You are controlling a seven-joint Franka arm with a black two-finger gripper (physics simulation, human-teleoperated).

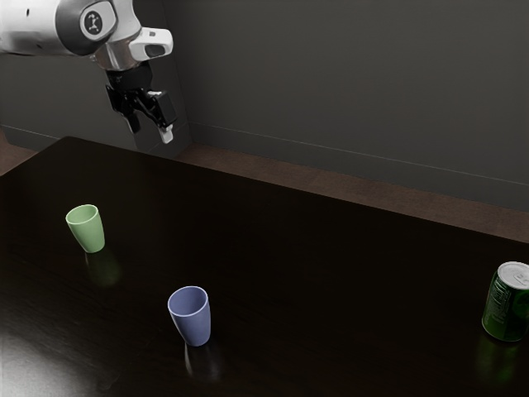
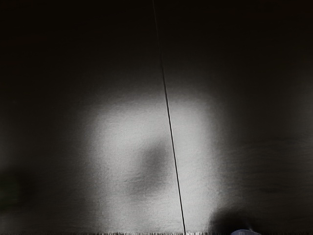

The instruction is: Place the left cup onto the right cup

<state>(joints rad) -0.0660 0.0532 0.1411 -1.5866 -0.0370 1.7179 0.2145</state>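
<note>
dark table [image 1: 331, 273], green cup [image 1: 86, 227], blue cup [image 1: 191, 315], green can [image 1: 507, 302]

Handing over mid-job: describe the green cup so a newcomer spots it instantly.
On the dark table, look to the exterior view's left side. The green cup stands upright there, farther back than the blue cup. It is pale green and open-topped, unlike the dark green can at the exterior view's right.
</note>
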